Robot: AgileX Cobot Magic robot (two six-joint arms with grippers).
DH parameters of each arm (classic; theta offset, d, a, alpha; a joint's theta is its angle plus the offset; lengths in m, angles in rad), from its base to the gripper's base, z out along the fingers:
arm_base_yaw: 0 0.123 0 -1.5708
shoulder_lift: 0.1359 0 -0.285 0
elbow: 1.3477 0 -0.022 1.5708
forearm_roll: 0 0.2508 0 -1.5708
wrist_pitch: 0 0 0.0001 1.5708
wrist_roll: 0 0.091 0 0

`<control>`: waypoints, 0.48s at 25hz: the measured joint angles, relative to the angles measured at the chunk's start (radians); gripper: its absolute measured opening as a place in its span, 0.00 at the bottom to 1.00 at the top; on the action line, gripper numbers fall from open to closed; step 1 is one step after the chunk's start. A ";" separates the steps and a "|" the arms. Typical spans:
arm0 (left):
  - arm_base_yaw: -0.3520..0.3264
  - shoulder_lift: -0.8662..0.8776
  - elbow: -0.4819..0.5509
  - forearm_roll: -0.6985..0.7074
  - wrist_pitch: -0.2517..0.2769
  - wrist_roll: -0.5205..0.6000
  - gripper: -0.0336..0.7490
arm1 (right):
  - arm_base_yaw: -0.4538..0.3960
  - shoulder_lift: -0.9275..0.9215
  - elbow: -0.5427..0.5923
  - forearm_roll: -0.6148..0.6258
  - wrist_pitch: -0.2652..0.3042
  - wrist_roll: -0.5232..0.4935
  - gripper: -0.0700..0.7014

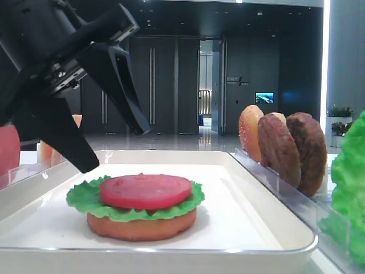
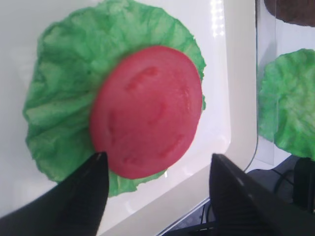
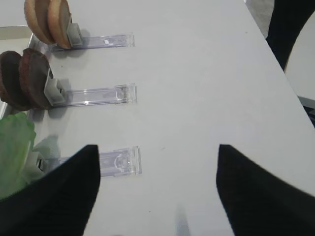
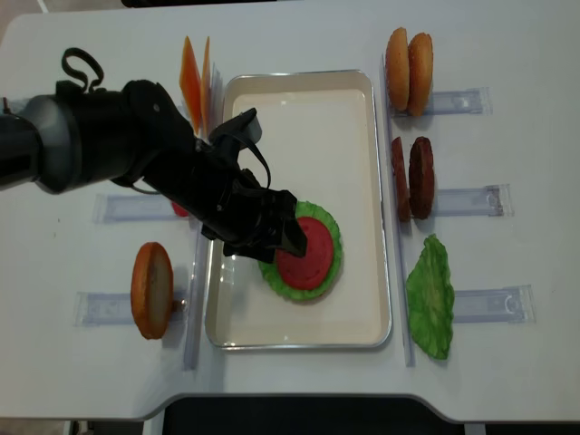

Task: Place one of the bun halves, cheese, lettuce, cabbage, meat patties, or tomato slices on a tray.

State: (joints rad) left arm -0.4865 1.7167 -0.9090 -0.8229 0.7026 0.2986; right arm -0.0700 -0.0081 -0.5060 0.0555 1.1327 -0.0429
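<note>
On the left, the left pincer [image 4: 272,231] is seen spread wide over the tray [image 4: 362,308], with nothing held between its fingers. Just beside it, a tomato slice [image 4: 308,252] is laid flat on the lettuce [image 4: 328,222], which is stacked on a bun half [image 1: 141,225]. Further right, meat patties [image 4: 410,178] are stood upright in a clear holder [image 4: 464,201] on the worktop [image 4: 507,54]. The right pincer [image 3: 157,191] is held wide and empty.

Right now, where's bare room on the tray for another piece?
Far half of the tray is bare, from its far rim down to the left tool. A narrower bare strip lies between the lettuce stack and the near rim. The middle is crowded.
</note>
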 joint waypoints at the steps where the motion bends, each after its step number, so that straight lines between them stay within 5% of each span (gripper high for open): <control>1: 0.000 -0.009 -0.003 0.016 0.005 -0.016 0.67 | 0.000 0.000 0.000 0.000 0.000 0.000 0.71; 7: 0.000 -0.057 -0.065 0.166 0.079 -0.147 0.67 | 0.000 0.000 0.000 0.000 0.000 0.000 0.71; 12: 0.000 -0.103 -0.181 0.420 0.249 -0.331 0.67 | 0.000 0.000 0.000 0.000 0.000 0.000 0.71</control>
State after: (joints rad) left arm -0.4865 1.6134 -1.0901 -0.4026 0.9519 -0.0328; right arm -0.0700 -0.0081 -0.5060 0.0555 1.1327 -0.0429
